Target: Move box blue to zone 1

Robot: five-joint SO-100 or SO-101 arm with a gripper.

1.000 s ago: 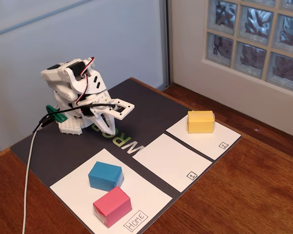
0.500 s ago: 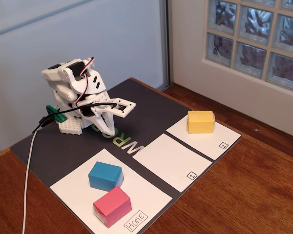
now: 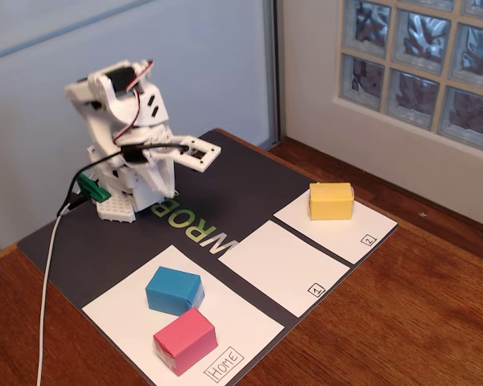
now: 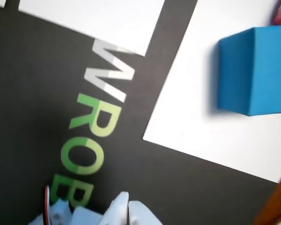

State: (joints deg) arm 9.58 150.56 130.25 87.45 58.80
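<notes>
The blue box (image 3: 174,290) sits on the white HOME sheet (image 3: 129,310) at the front left in the fixed view, touching the pink box (image 3: 185,339). It shows at the right edge of the wrist view (image 4: 255,70). Zone 1 (image 3: 283,265) is the empty white rectangle in the middle of the dark mat; part of it shows at the top of the wrist view (image 4: 93,16). My white gripper (image 3: 163,193) hangs folded near the arm's base at the mat's back, far from the blue box. Its jaws (image 4: 129,204) are pressed together with nothing between them.
A yellow box (image 3: 331,201) stands on the rectangle marked 2 (image 3: 350,229) at the right. The dark mat (image 3: 241,181) carries green and white lettering. A white cable (image 3: 47,297) trails off the left side. Wooden table surrounds the mat.
</notes>
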